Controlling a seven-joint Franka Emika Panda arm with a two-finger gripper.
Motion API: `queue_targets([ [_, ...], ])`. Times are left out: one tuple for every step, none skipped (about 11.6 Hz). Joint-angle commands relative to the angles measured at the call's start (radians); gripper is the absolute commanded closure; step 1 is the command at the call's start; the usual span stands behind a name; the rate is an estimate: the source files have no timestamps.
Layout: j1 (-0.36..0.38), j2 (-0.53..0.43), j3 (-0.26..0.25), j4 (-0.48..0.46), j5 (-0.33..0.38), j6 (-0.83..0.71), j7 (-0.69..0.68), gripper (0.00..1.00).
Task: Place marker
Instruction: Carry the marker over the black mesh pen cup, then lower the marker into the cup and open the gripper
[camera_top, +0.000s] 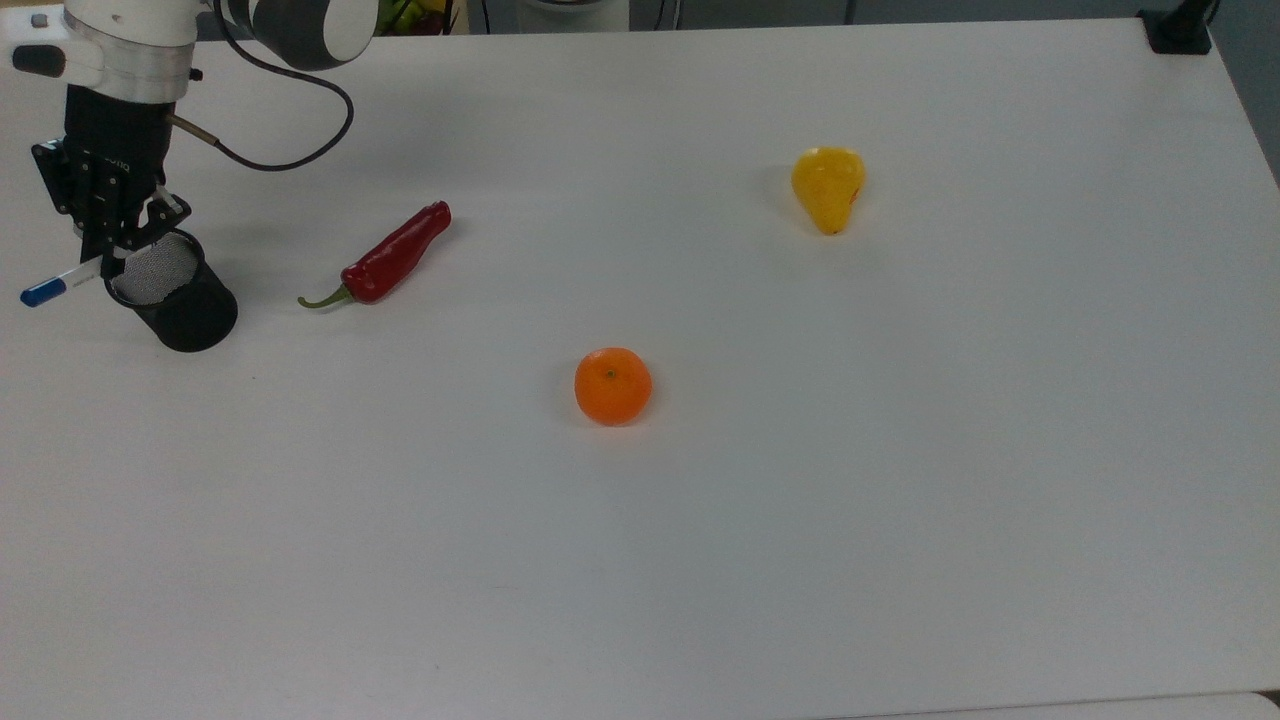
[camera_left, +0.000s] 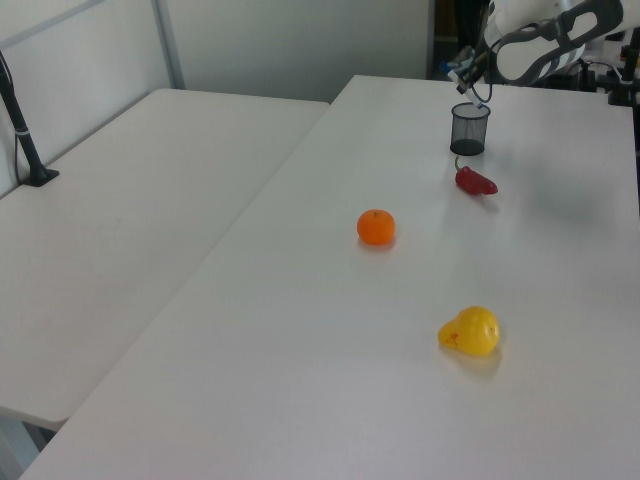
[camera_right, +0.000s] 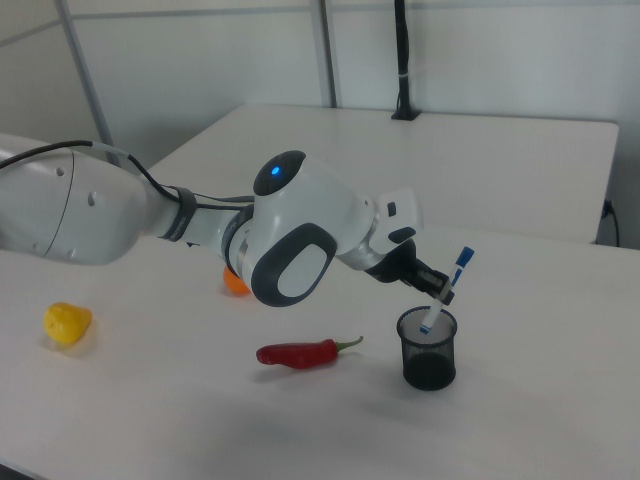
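Observation:
My gripper (camera_top: 104, 258) is shut on the marker (camera_top: 58, 281), a slim white pen with a blue cap that sticks out toward the top view's left. In the right view the marker (camera_right: 462, 263) is tilted, cap up, and its lower end dips into the mouth of the black mesh cup (camera_right: 428, 349). The gripper (camera_right: 444, 291) holds it just above the rim. The cup (camera_top: 176, 294) stands upright near the top view's left edge. In the left view the gripper (camera_left: 467, 82) hangs right above the cup (camera_left: 470, 128).
A red chilli (camera_top: 386, 257) lies just right of the cup in the top view. An orange (camera_top: 612, 386) sits mid-table and a yellow pear (camera_top: 828, 187) farther right on the white table (camera_top: 800, 520). A black cable (camera_top: 290, 150) loops from the arm.

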Motion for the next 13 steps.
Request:
queue_targets([
  [0.012, 0.011, 0.003, -0.021, 0.017, 0.038, 0.000, 1.00],
  [0.012, 0.012, 0.014, -0.021, 0.017, 0.038, 0.000, 1.00],
  [0.012, 0.015, 0.018, -0.021, 0.017, 0.036, 0.000, 1.00],
  [0.012, 0.015, 0.018, -0.021, 0.017, 0.035, 0.000, 0.99],
  [0.012, 0.014, 0.018, -0.021, 0.017, 0.027, 0.002, 0.90],
  [0.012, 0.014, 0.020, -0.021, 0.017, 0.025, 0.001, 0.75],
  [0.012, 0.014, 0.020, -0.021, 0.017, 0.024, 0.002, 0.73],
  [0.012, 0.012, 0.020, -0.021, 0.017, 0.024, 0.004, 0.68],
  [0.012, 0.009, 0.020, -0.021, 0.017, 0.022, 0.008, 0.65],
  [0.013, 0.008, 0.020, -0.021, 0.017, 0.022, 0.010, 0.60],
  [0.013, 0.006, 0.020, -0.021, 0.017, 0.022, 0.013, 0.57],
  [0.013, -0.001, 0.020, -0.021, 0.017, 0.021, 0.016, 0.51],
  [0.013, -0.007, 0.020, -0.021, 0.017, 0.019, 0.016, 0.42],
])
